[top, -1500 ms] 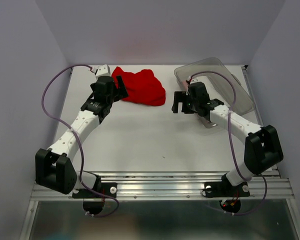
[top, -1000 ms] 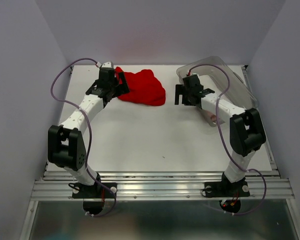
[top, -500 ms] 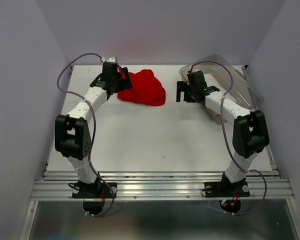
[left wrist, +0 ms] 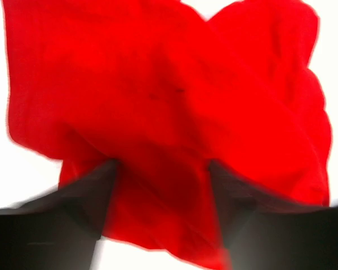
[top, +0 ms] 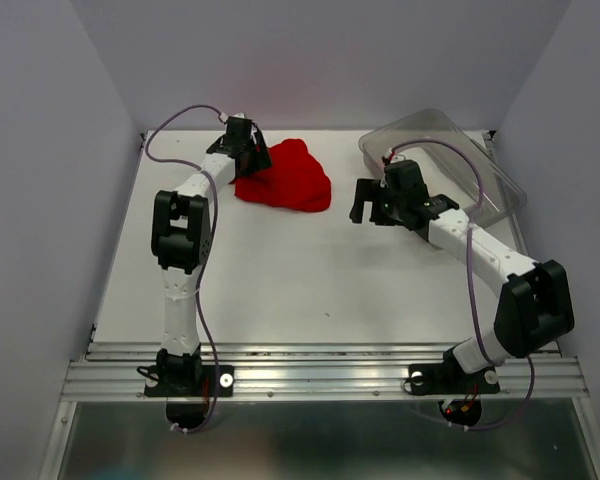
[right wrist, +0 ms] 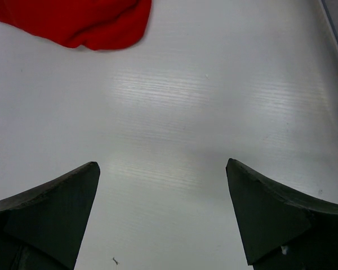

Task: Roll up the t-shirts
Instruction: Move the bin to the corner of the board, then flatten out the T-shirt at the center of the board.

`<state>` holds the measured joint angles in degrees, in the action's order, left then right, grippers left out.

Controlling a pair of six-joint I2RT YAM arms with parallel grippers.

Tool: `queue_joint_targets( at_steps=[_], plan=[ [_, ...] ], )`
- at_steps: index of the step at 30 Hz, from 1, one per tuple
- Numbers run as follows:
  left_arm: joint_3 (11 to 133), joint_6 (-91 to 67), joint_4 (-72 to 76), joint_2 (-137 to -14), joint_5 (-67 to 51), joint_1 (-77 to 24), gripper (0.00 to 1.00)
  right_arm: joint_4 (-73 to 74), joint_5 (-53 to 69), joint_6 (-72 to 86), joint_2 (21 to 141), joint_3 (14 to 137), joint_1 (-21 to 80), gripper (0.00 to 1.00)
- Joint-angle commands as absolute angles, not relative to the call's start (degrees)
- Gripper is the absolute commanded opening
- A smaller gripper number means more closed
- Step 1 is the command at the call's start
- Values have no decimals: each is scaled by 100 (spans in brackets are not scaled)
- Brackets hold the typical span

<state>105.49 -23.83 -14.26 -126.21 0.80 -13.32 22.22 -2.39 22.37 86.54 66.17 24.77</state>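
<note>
A plain bright red t-shirt (top: 285, 178) lies crumpled at the back of the white table (top: 280, 270). My left gripper (top: 252, 152) is at its far left edge, arm stretched back. In the left wrist view the red t-shirt (left wrist: 169, 95) fills the frame. The left gripper (left wrist: 162, 164) is open, with a fold of red cloth lying between its blurred fingers (left wrist: 98, 188). My right gripper (top: 364, 205) hovers open to the right of the shirt. In its wrist view the right gripper (right wrist: 161, 164) has only bare table between its jaws, and the shirt's edge (right wrist: 84, 22) shows at top left.
A clear plastic bin (top: 450, 160) stands at the back right, just behind the right arm. Purple-grey walls close in the left, back and right sides. The aluminium base rail (top: 320, 375) runs along the near edge.
The left arm has stretched farther back and right, bringing its gripper onto the shirt's far left edge. The right gripper has barely moved and is still by the bin.
</note>
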Motion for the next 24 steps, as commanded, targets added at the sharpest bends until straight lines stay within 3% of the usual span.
queue_joint_targets(
  at_steps=[1, 2, 3, 4, 5, 16, 24],
  plan=[
    [11179, -2496, -1722, -12989, 193, -1301, 59, 2241, -184, 2443, 8166, 6530, 2461, 100],
    [11275, -2496, -1740, -13025, 176, -1301, 44, 2259, -193, 2452, 8113, 6530, 2461, 100],
    [11320, -2479, -1740, -13034, 158, -1309, 17, 2276, -202, 2487, 8043, 6548, 2461, 100],
    [11373, -2444, -1819, -12999, 193, -1310, 3, 2294, -202, 2496, 8025, 6557, 2461, 100],
    [11495, -2443, -1889, -12947, 237, -1318, 0, 2303, -202, 2505, 7990, 6574, 2461, 100],
    [10627, -1627, -1433, -9777, 651, -1318, 0, 2277, -255, 2593, 7972, 6803, 2461, 100],
    [10293, -1327, -1467, -8947, -271, -2018, 0, 1504, -1318, 3401, 7200, 6092, 2461, 100]
  ],
)
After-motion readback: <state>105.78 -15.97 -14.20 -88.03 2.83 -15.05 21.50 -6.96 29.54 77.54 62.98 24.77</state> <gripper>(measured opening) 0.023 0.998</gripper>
